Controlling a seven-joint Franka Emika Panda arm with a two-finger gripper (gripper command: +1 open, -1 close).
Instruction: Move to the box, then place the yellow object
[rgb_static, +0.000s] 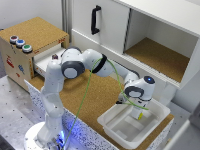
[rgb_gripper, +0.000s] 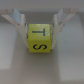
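The box (rgb_static: 107, 120) is a shallow white bin at the near right end of the cork table. Inside its rim hangs my gripper (rgb_static: 138, 113), pointing down, with a small yellow tip showing below it: the yellow object (rgb_static: 141, 117). Seen from the wrist view, the yellow object (rgb_gripper: 40, 38) is a small cube with black letters T and S. It sits between my two fingers (rgb_gripper: 20, 23), which press its sides, so my gripper (rgb_gripper: 41, 31) is shut on it. The pale box floor (rgb_gripper: 15, 62) lies behind the cube.
A cork-topped wooden drawer unit (rgb_static: 31, 35) with coloured buttons (rgb_static: 20, 43) stands at the exterior view's left, its drawer (rgb_static: 46, 62) pulled out. A big white cabinet (rgb_static: 150, 30) with an open compartment rises behind. A yellow-green cable (rgb_static: 84, 97) runs along the arm.
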